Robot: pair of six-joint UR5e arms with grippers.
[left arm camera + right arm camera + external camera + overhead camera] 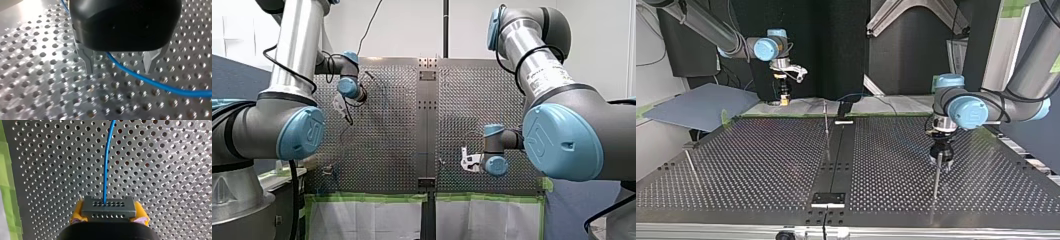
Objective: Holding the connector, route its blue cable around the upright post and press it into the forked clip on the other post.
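My right gripper (pixel 108 217) has its yellow pads shut on a grey perforated connector (pixel 108 207). The blue cable (pixel 106 170) leaves the connector and runs straight ahead over the perforated plate. In the top view my right gripper (pixel 784 99) hangs above the table's far edge, at the left. My left gripper (pixel 120 70) stands open just above the plate, metal fingers (pixel 88 62) apart, with the blue cable (pixel 155 84) passing between them untouched. In the top view my left gripper (pixel 941 159) sits at the right, by the top of a thin upright post (pixel 936 185).
A second thin post (pixel 826 122) rises near the plate's middle strip, and a third post (pixel 691 164) leans at the top view's left edge. Green tape (pixel 422 197) lines the table's near edge in the front view. A grey panel (pixel 696 105) lies beyond the table.
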